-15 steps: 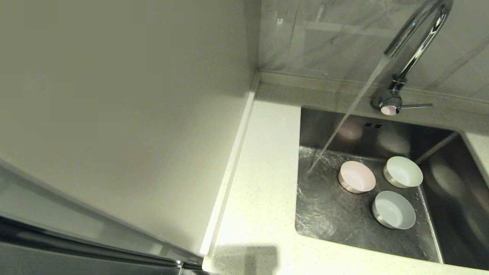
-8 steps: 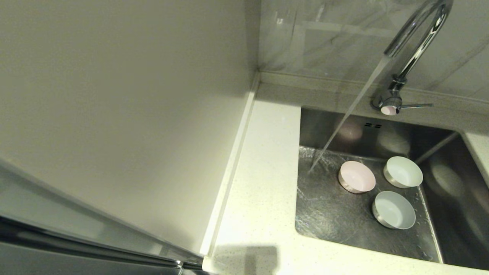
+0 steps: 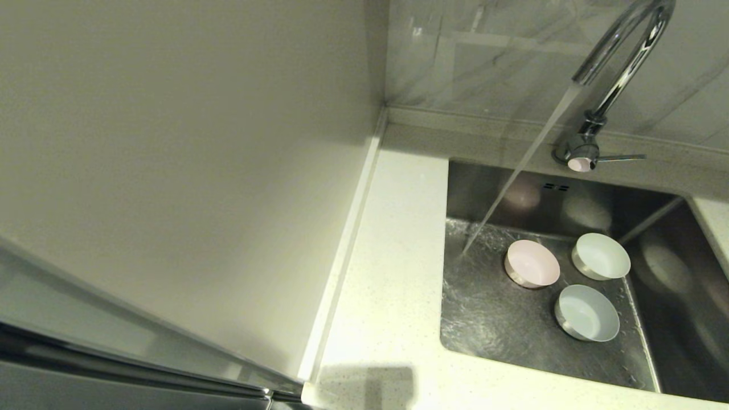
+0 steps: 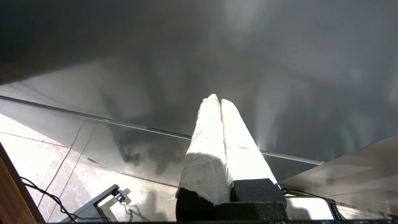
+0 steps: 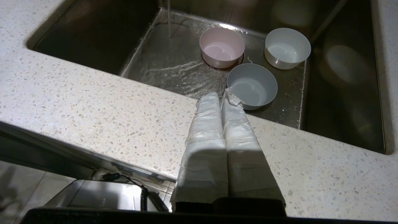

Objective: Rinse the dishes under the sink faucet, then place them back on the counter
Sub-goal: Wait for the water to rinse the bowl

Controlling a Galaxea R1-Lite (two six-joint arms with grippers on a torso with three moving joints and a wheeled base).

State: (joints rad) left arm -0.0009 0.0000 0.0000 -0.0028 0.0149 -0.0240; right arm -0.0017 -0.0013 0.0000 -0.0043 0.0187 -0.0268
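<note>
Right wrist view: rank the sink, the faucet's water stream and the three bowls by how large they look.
1. sink
2. The bowls: blue bowl looks slightly largest, but it is nearest the camera; pink bowl and white bowl look alike, so all three stay unranked.
3. water stream, a thin line.

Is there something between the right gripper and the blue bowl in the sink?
Nothing visible. The right gripper, shut, is over the counter edge; the blue bowl lies just beyond it, with open space between.
</note>
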